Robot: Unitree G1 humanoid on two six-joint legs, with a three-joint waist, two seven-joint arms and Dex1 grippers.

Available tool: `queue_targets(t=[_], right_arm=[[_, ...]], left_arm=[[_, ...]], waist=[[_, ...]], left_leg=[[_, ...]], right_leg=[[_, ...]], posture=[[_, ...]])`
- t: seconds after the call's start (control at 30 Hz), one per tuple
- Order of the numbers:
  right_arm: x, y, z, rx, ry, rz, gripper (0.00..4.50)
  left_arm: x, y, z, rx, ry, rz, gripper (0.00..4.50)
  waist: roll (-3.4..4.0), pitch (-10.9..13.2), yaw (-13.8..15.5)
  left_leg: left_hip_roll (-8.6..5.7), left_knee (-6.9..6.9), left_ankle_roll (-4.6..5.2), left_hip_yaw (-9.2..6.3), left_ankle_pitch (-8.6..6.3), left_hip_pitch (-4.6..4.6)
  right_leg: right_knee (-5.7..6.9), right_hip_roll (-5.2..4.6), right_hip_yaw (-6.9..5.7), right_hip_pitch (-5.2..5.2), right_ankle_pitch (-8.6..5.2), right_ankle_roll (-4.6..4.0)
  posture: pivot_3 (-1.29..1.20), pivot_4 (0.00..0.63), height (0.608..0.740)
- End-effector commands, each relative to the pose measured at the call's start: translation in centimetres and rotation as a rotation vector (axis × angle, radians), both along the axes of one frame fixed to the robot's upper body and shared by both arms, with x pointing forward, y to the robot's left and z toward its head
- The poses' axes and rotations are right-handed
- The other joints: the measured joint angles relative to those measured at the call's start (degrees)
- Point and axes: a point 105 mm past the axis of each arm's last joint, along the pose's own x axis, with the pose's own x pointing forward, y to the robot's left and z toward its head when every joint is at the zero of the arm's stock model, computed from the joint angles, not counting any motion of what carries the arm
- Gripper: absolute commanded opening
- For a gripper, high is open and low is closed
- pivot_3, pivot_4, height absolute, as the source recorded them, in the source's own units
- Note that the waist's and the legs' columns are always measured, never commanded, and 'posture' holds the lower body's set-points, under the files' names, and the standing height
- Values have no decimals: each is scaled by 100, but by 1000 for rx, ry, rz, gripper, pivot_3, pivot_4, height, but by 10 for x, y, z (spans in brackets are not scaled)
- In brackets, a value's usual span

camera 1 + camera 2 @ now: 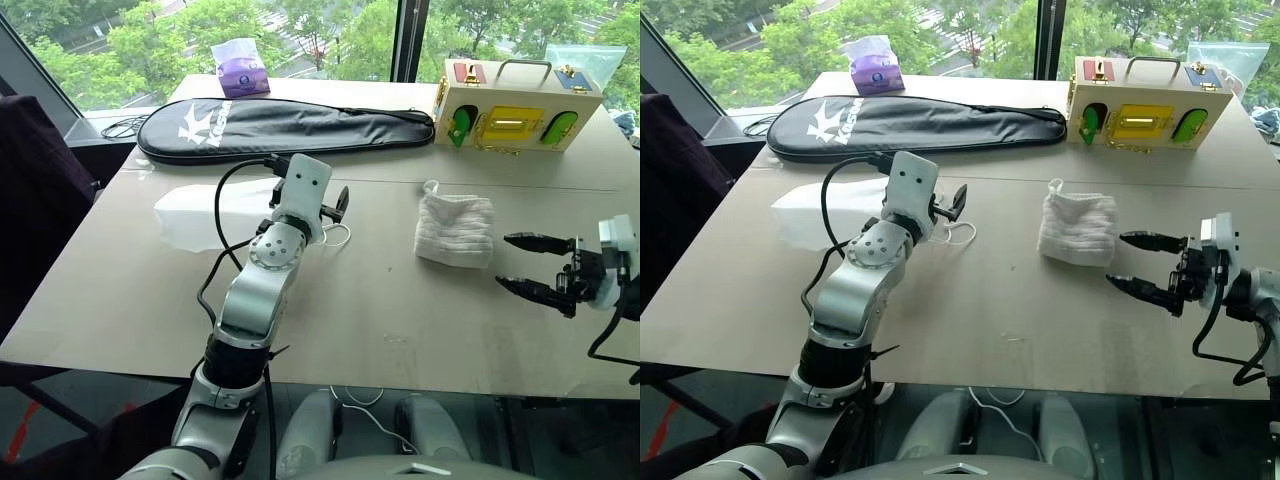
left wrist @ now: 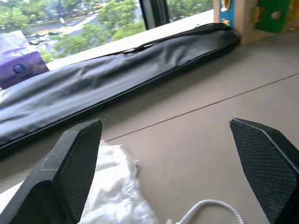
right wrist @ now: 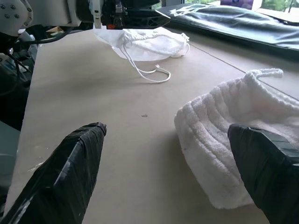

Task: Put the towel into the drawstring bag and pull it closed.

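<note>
Nothing done yet, by the look of things. Towel [image 1: 455, 229] lying in a loose fold on the table [image 1: 400, 320], outside the bag [image 1: 195, 213], well apart from it. Bag spread flat on the table's left part, just in front of the racket case [image 1: 285, 128], mouth toward the middle, cord [image 3: 149, 72] trailing loose on the tabletop. Mouth not drawn shut.

Left gripper [image 1: 310, 205] raised just above the bag's mouth end, fingers spread wide, empty; in the left wrist view, bag fabric and a loop of cord visible low between the fingers [image 2: 70, 172], no contact evident. Right gripper [image 1: 535, 265] hovering just to the right of the towel, pointing at it, fingers wide apart, holding nothing; in the right wrist view, towel sitting between the spread fingers [image 3: 65, 177] but nearer one of them, not yet gripped.

Left to do, as judged from here: grasp the towel, open or hold up the bag's mouth, push the towel inside, then pull the cord until closed. Whole task ahead, then, with both grippers merely lined up on their targets.

Farther back on the table, a wooden latch box [image 1: 515, 105] and a purple pack [image 1: 240, 68], neither in the way.
</note>
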Motion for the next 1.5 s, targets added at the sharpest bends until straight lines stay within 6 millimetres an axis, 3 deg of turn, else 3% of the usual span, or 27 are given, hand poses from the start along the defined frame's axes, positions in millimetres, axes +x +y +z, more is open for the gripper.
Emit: queue_targets(t=[0.03,0.2,0.53,0.63,0.93,0.97,1.13,1.33,1.5], right_arm=[[5,5,16,0,-70,26,4458],[22,10,29,13,-161,18,4458],[28,18,27,5,-167,45,4458],[29,18,26,4,-166,46,4500],[30,22,20,17,-161,52,4500],[30,23,19,19,-160,52,4500],[31,21,17,29,-141,31,4500],[54,-2,6,35,-85,-239,4500],[68,-10,-9,65,45,-386,4500]], left_arm=[[-2,8,-11,-10,51,124,4500],[-4,14,-25,-7,115,212,4500],[-12,30,-37,109,150,312,4500],[-16,33,-36,146,142,300,3775],[-23,48,-27,225,102,342,285],[-24,50,-27,229,99,349,133],[-21,57,-20,242,67,373,133],[-17,57,12,259,-120,284,133],[-16,40,39,220,-241,2,133]], waist=[[-1,0,4],[-9,7,-3],[-6,10,7],[-5,11,2],[-4,11,3],[-3,12,4],[-3,12,4],[-3,13,6],[-2,13,7]], left_leg=[[0,0,0,0,0,0],[-4,0,0,-3,0,-2],[-10,0,-1,-5,0,-5],[-8,-1,-2,-7,0,-5],[-9,-2,-2,-9,-1,-5],[-9,-2,-2,-9,-1,-5],[-10,-2,-2,-10,-1,-5],[-9,-4,-2,-13,-1,-6],[-13,-5,-3,-11,-1,-11]], right_leg=[[-1,-1,-1,0,0,0],[0,-7,-5,-1,0,0],[-1,-20,-9,-1,0,0],[0,-25,-8,-2,0,0],[-1,-43,-2,-2,0,0],[-1,-43,-1,-2,0,-1],[-2,-45,-1,-2,0,-1],[-2,-48,7,-2,-1,-2],[-6,-59,7,-6,-1,-3]], posture=[[0,150,740],[0,150,740],[0,150,740],[0,150,740],[0,150,740],[0,150,740],[0,150,740],[0,150,740],[0,150,740]])
